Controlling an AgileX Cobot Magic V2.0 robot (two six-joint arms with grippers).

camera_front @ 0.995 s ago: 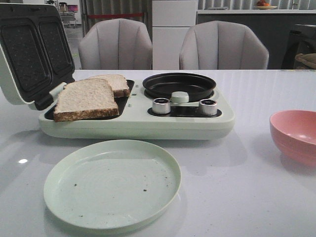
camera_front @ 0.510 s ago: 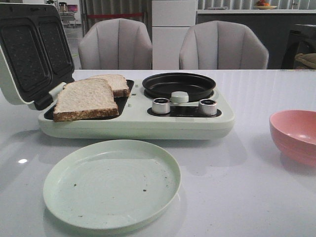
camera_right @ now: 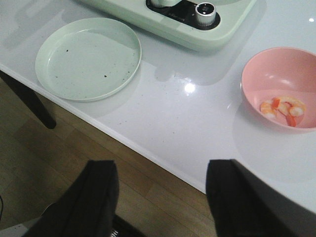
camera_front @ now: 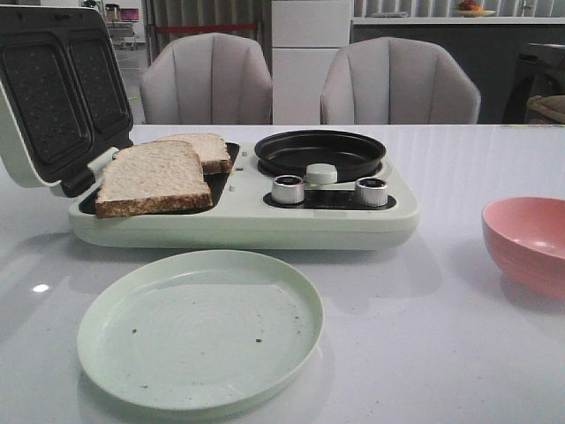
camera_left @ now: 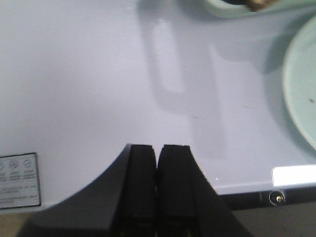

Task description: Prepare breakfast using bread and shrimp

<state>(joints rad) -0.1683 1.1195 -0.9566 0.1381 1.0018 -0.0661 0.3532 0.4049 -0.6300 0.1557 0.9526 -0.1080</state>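
Even, soft indoor light from overhead. The glossy white table [camera_front: 441, 353] carries small glare spots and pale reflections; soft shadows lie beneath the plate [camera_front: 200, 329] and pink bowl [camera_front: 530, 243]. Front view sharp; left wrist view blurred, its fingers [camera_left: 143, 187] dark and featureless.
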